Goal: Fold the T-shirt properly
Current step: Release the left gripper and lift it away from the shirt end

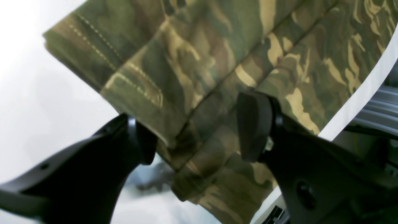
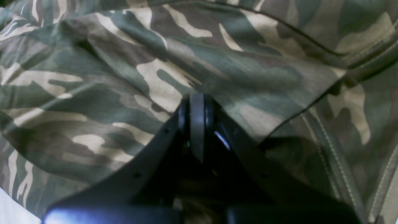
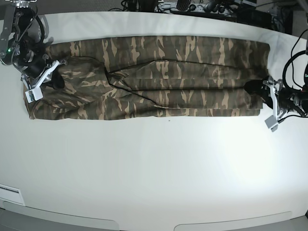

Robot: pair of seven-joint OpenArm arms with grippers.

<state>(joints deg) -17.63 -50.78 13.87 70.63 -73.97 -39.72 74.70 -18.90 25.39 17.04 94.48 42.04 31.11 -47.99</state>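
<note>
Two grippers flank the shirt (image 3: pixel 154 79), its long axis running between them: left gripper (image 1: pixel 196 130) spread astride the folded hem, right gripper (image 2: pixel 196 102) pressed together on cloth.

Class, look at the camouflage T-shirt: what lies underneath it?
The T-shirt lies folded lengthwise on a white table, which shows all around it. The tabletop directly beneath, and the shirt's lower layers, are covered by cloth and cannot be seen.

We see one T-shirt (image 3: pixel 159 77), one table (image 3: pixel 154 173), and two grippers, the left gripper (image 3: pixel 253 88) and the right gripper (image 3: pixel 57 79).
</note>
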